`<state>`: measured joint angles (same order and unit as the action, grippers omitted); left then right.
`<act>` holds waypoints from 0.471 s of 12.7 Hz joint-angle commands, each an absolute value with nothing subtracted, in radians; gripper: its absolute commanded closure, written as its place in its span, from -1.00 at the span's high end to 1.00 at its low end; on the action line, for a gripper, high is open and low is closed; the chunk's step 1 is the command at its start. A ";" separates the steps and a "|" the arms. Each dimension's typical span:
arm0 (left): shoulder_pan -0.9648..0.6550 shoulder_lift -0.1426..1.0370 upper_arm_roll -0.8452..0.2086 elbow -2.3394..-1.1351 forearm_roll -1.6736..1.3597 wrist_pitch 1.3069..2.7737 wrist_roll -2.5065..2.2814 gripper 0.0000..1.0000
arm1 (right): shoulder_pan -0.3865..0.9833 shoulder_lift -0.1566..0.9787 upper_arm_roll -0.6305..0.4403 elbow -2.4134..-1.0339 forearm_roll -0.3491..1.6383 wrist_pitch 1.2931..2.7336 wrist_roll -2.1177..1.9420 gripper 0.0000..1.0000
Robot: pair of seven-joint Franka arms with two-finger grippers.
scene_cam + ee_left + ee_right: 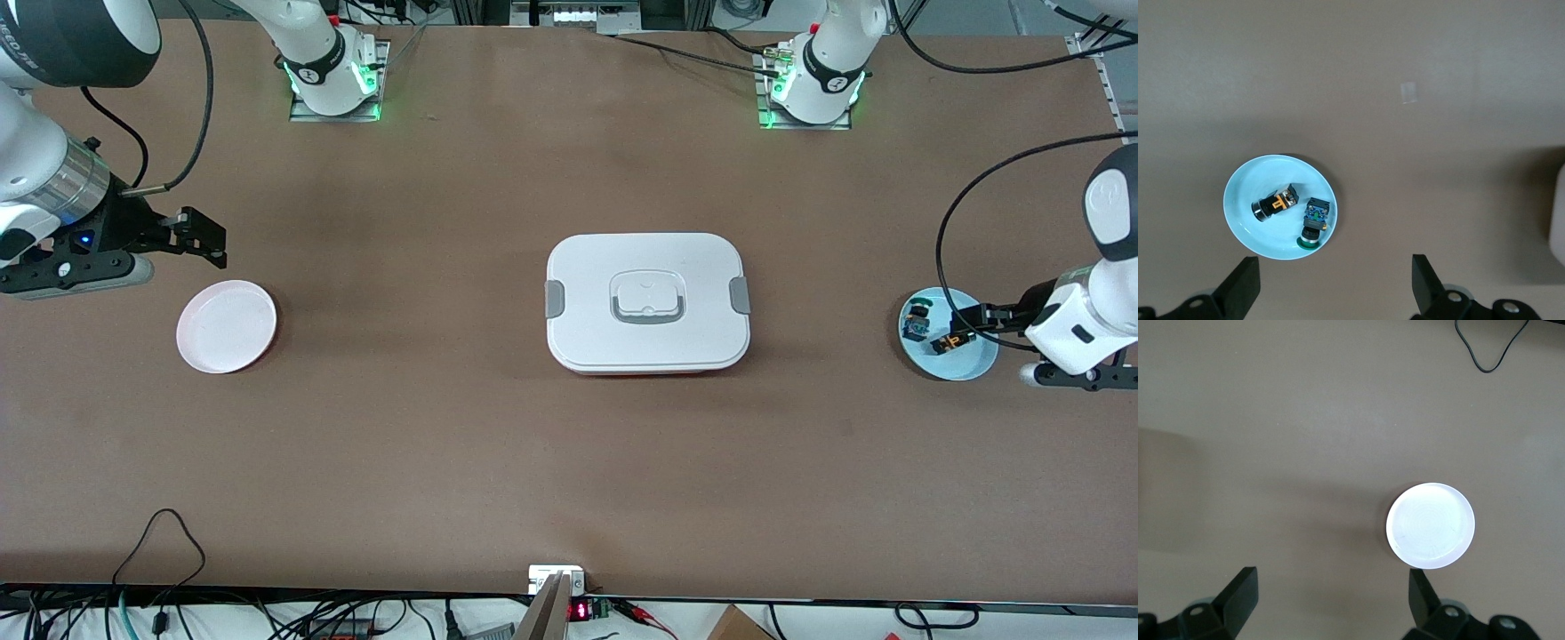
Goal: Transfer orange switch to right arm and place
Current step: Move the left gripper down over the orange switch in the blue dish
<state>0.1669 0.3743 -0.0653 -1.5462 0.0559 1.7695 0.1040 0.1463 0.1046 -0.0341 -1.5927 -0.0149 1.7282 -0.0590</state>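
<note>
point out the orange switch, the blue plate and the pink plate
orange switch (1277,202), left wrist view, on its orange middle band
blue plate (1245,220), left wrist view, on the bare floor inside its rim
pink plate (226,325), front view, on its bare centre

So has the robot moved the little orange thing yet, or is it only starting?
Only starting. Nothing is done: the orange switch lies in the blue plate beside the green switch. The left gripper is over that plate, open, holding nothing. The right gripper waits open near the pink plate, which has nothing in it. Left to do: pick up, hand over, place.
</note>
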 commanded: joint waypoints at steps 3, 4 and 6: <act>0.216 0.501 -0.031 -1.532 0.106 1.778 0.081 1.00 | 0.144 0.100 -0.034 -1.588 -0.012 1.724 -0.063 1.00; 0.254 0.534 -0.031 -1.528 0.104 1.789 0.081 1.00 | 0.144 0.100 -0.034 -1.586 -0.011 1.724 -0.063 1.00; 0.273 0.578 -0.034 -1.522 0.097 1.807 0.089 1.00 | 0.144 0.100 -0.034 -1.588 -0.012 1.726 -0.063 1.00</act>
